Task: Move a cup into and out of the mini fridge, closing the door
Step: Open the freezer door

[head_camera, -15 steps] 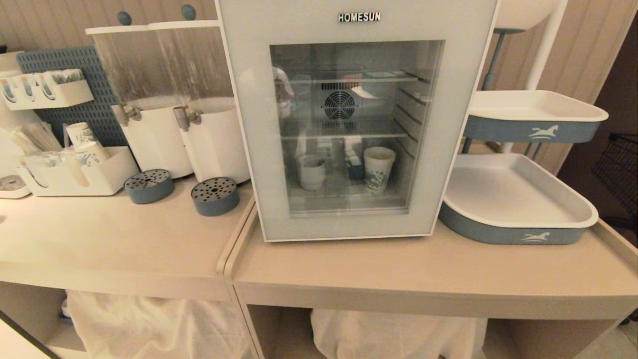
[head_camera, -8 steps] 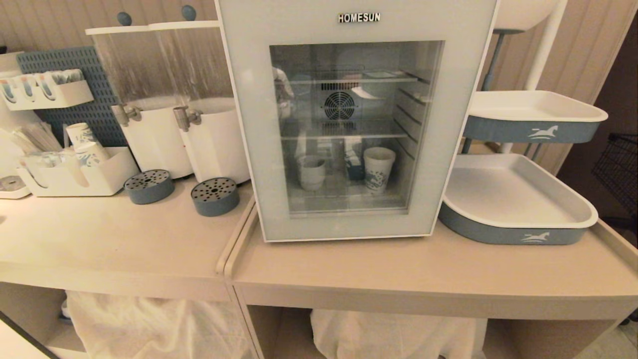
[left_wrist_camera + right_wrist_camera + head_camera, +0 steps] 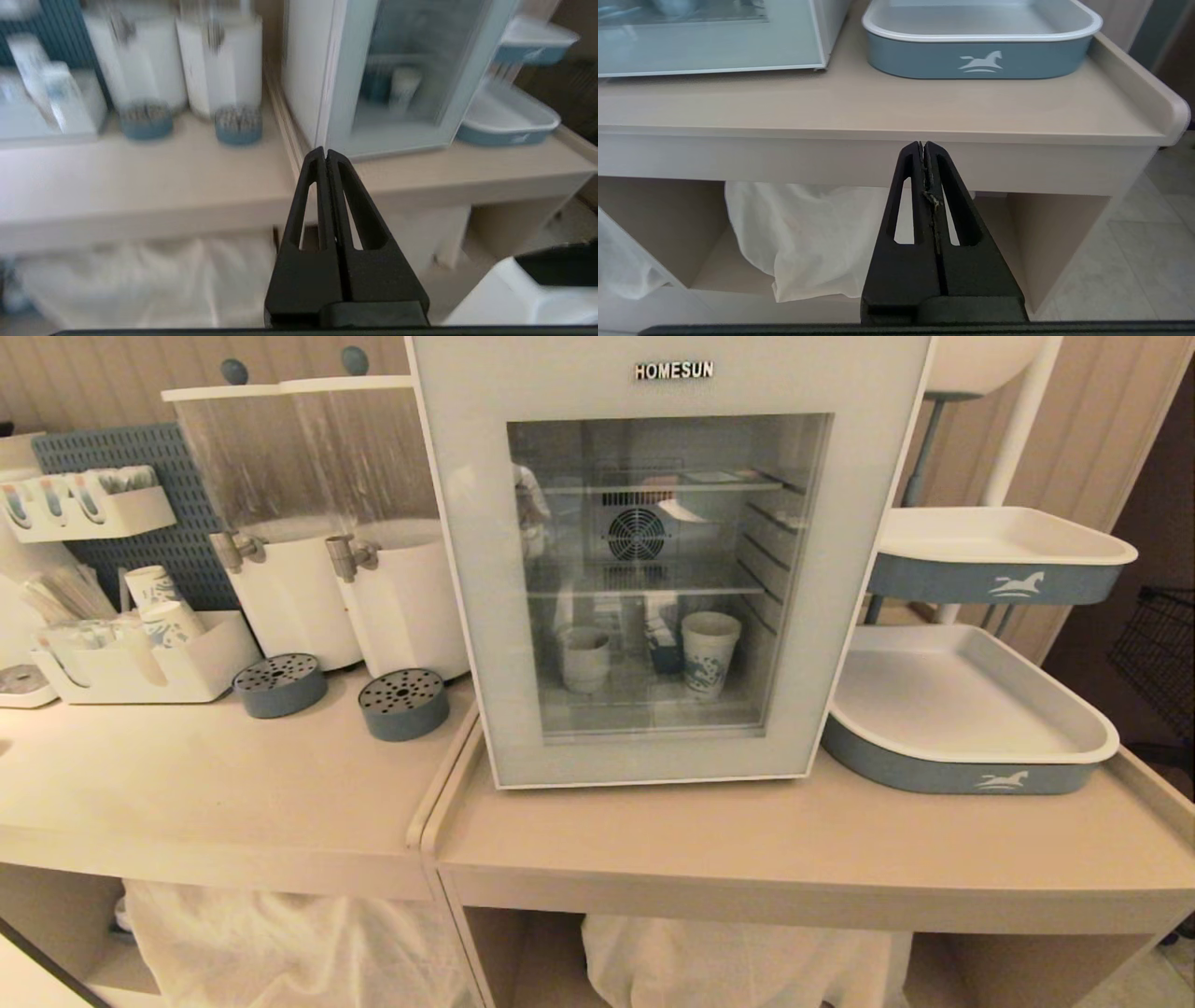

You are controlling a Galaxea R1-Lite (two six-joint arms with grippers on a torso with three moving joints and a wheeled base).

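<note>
Door shut on mini fridge, cup inside low left; left gripper and right gripper pinched closed, empty; recommended: spread left fingers before hooking door edge.

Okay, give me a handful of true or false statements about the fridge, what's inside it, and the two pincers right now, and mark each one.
1. The door of the mini fridge is open. False: it is shut.
2. The cup stands inside, on the lowest level, left of a patterned paper cup. True.
3. The left pincer is shut and empty. True.
4. The right pincer grips the blue tray. False: it is shut on nothing, below the counter's front edge.
5. Two drink dispensers stand left of the fridge. True.
</note>
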